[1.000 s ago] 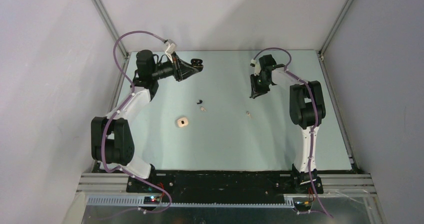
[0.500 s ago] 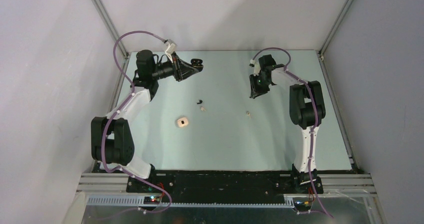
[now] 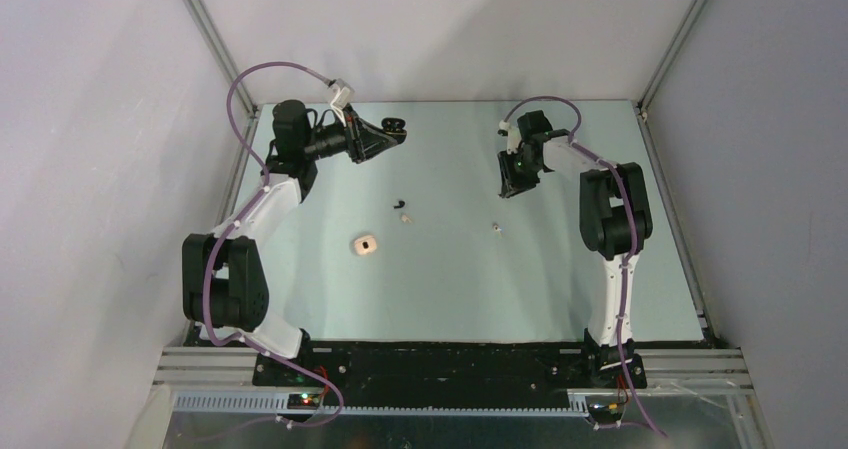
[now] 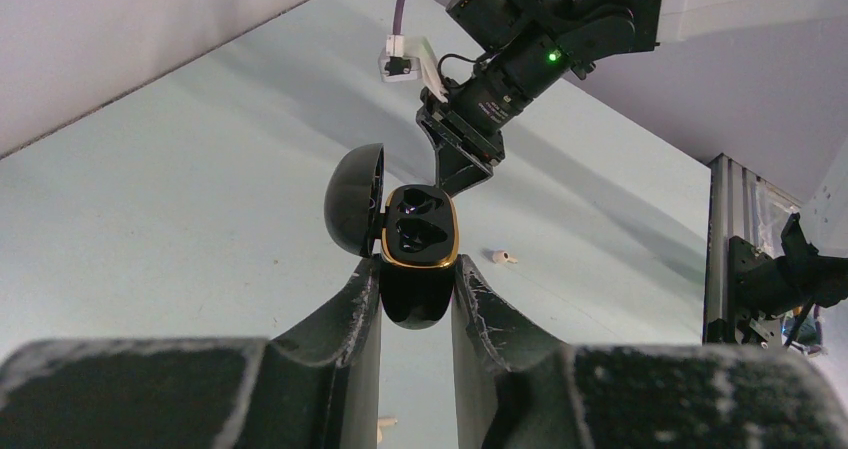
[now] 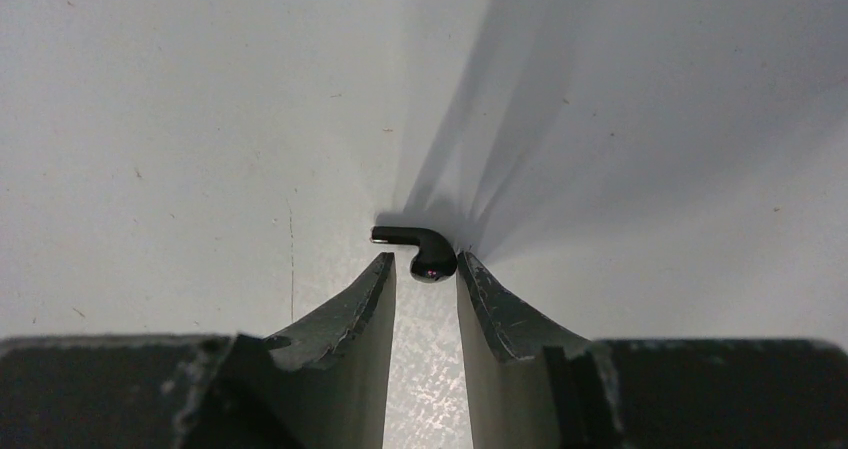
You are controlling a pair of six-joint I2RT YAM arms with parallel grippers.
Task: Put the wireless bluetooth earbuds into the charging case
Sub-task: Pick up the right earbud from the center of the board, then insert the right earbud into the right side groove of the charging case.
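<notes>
The left hand is up in the air over the far left part of the table. It is closed on the black case, one finger on each side. The lid is swung open to one side. Two dark cups show inside the gold rim. No bud can be seen in them.

The right hand points down at the far right part of the table. Its fingers are a little apart. A black bud lies at the tips. Its round head is between the two fingers, close to one of them, with a thin gap on the other side. Its stem sticks out sideways past the tips. From above, the hand hides this bud.

The two hands are well apart. In the left wrist view, the right hand is behind the open case.

In the middle of the table lies a second black bud. A cream bud is just beside it. The cream case sits near them, closer to the arms. Another cream bud lies alone near the right hand.
</notes>
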